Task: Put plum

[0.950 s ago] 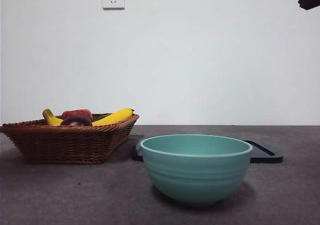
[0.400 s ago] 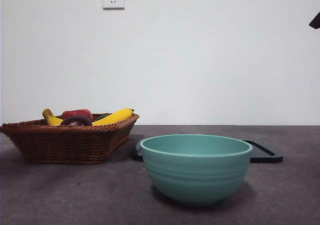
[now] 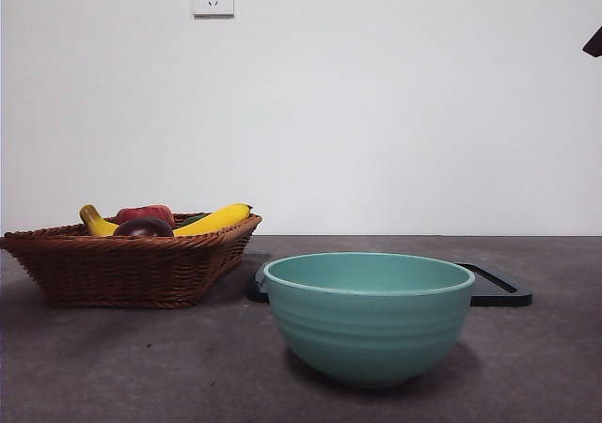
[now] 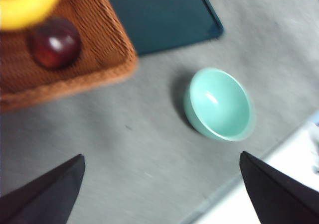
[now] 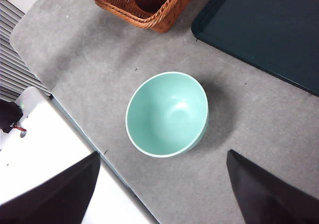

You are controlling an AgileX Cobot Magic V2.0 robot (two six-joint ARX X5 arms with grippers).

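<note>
Nothing is done yet: the plum (image 3: 144, 227) sits in the wicker basket (image 3: 132, 268), the teal bowl (image 3: 369, 315) is empty, and both end effectors hover spread and empty-handed.

A glossy plum (image 3: 143, 227) lies in a rough woven wicker basket (image 3: 132, 268); the teal bowl (image 3: 369, 318) looks smooth.
</note>
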